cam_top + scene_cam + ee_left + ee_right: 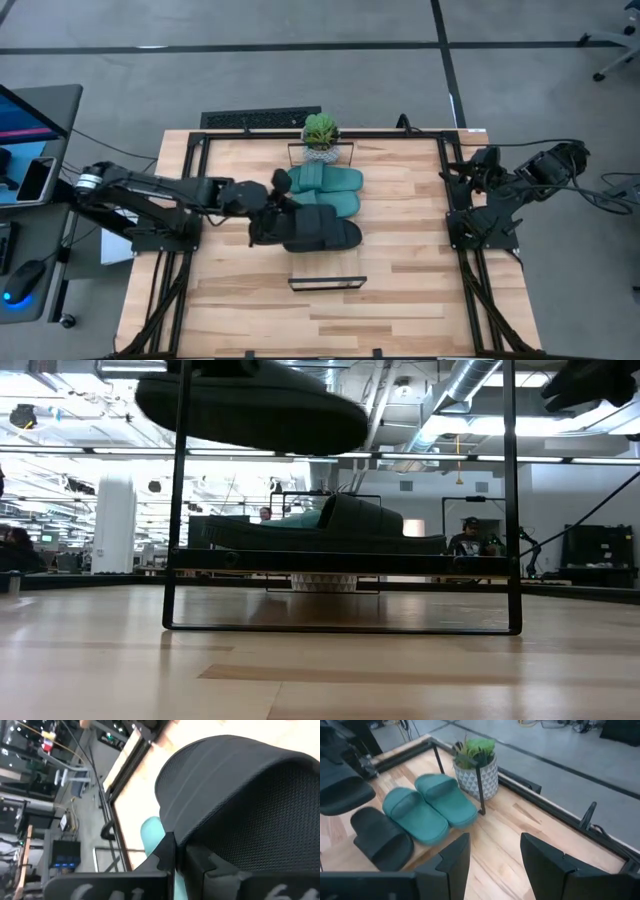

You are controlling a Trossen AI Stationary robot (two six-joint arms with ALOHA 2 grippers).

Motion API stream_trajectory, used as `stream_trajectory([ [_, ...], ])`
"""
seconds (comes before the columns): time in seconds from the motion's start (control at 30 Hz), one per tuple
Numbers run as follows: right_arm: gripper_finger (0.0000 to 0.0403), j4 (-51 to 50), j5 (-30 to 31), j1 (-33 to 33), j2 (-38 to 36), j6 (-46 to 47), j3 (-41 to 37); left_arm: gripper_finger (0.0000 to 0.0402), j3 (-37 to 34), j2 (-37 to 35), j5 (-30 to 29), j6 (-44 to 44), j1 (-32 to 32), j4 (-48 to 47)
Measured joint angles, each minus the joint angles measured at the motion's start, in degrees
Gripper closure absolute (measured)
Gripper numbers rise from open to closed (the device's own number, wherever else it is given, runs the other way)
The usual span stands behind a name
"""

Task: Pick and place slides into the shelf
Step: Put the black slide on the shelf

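Note:
My left gripper (268,218) reaches in from the table's left and is shut on a black slide (325,232), which hangs high over the shelf (250,405). Two teal slides (427,807) lie side by side on the shelf's light-wood board (327,268). A second black slide (380,837) rests sole-down beside them; in the high view the held one hides it. The shelf's black end frame (340,628) stands on the table. My right gripper (492,865) waits open at the table's right edge (478,172). My left gripper holds the black slide by the strap's edge, near the slide's middle, pinched between the two fingers (167,855). The fingers come in about level from the table's left. The slide is lifted clear above the shelf, roughly level, its far end (350,795) pointing toward the table's right.
A small potted plant (320,135) stands at the shelf's far end, against the frame. Black rails run along the table's left and right sides (455,200). Bare wood shows near the table's near edge (330,320). People sit in the room beyond (470,540).

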Motion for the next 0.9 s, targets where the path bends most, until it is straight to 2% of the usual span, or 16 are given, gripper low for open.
stream_trajectory([
  [0.4,0.0237,-1.9,-2.8,0.0,0.0,-1.5,0.0,0.0401,0.9,7.5,2.4,-4.0,-0.7,16.2],
  [0.6,0.0237,-2.4,-3.2,0.0,0.0,-2.5,0.0,0.0401,0.9,9.7,1.9,-7.7,-2.3,18.9],
  [0.9,0.0237,-2.4,-4.3,0.0,0.0,-3.5,0.0,0.0401,0.9,11.4,-1.9,-11.0,-5.3,20.4],
])
